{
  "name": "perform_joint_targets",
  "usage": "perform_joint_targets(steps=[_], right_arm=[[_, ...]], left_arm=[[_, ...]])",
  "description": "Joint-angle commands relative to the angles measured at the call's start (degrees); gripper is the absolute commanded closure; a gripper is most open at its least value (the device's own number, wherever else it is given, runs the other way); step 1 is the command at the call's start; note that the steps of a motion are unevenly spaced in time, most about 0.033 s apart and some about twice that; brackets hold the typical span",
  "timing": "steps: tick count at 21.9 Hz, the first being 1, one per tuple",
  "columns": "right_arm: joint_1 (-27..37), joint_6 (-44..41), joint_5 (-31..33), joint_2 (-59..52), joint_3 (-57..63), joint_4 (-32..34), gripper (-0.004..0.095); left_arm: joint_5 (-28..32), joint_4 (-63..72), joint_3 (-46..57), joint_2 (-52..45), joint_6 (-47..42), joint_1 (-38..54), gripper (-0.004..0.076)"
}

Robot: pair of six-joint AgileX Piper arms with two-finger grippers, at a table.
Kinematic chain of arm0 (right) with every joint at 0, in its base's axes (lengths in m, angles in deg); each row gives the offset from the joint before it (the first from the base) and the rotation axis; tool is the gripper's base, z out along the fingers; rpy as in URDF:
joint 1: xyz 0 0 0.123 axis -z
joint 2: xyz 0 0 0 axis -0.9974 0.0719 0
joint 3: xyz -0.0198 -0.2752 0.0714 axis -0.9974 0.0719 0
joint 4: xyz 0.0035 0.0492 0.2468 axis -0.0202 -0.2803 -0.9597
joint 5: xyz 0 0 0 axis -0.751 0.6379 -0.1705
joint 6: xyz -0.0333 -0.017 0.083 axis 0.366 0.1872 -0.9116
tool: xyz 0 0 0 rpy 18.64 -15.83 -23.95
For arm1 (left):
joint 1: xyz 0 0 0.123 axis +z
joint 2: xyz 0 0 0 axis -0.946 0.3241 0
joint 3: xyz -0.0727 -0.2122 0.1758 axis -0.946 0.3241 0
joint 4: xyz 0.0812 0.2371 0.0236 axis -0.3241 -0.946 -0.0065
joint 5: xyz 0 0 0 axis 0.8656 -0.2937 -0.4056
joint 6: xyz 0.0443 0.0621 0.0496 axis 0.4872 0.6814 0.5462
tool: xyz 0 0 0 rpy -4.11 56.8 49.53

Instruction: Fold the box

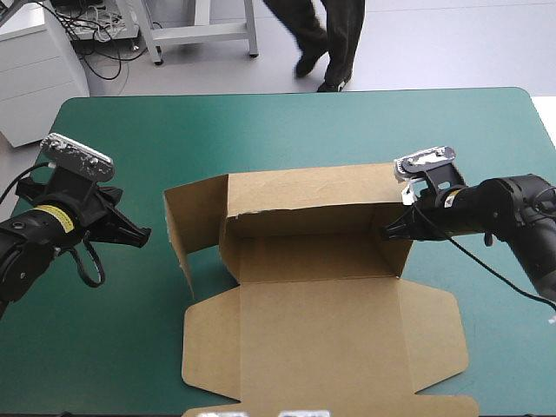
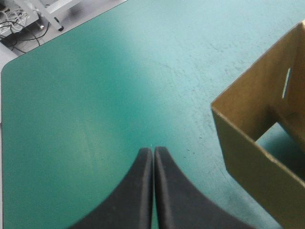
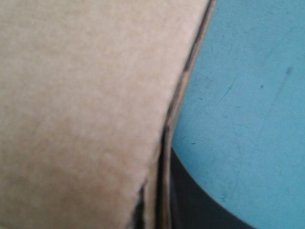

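Right gripper (image 1: 387, 232) tight on the brown box (image 1: 321, 300) wall, one finger behind board; left gripper (image 1: 144, 234) tips together, empty, alongside

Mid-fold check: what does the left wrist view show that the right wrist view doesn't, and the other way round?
Only the left wrist view: the left gripper shut on nothing, over bare teal-green cover, clear of the box, whose raised side wall has a slot. Only the right wrist view: the right gripper shut on the box's board edge. Both: brown board and teal-green cover.
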Motion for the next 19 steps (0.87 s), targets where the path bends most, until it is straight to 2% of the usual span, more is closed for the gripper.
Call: perform_joint_targets(steps=[1,5,8,12,19], right_arm=[[0.1,-2.2,3.3,-1.8,-1.7,2.5,0.0931],[0.1,-3.5,4.2,-0.6,-1.7,2.9,0.0931],[0.1,-4.5,4.6,2.8,-1.8,3.8,0.0931],[0.1,-4.5,4.4,8.1,-3.7,4.4,0.0931],[0.1,-3.0,2.0,20.7,-15.8,7.0,0.0931]], left_arm=[[3.4,-3.7,-1.6,-0.8,-4.0,0.3,0.0731],[1.0,-4.7,-1.6,-0.8,-4.0,1.7,0.0731],[0.2,-6.4,-1.6,-0.8,-9.2,3.4,0.0731],[0.1,-7.4,-1.6,-0.8,-11.0,3.9,0.0731],[0.2,-8.2,-1.6,-0.8,-12.3,3.9,0.0731]])
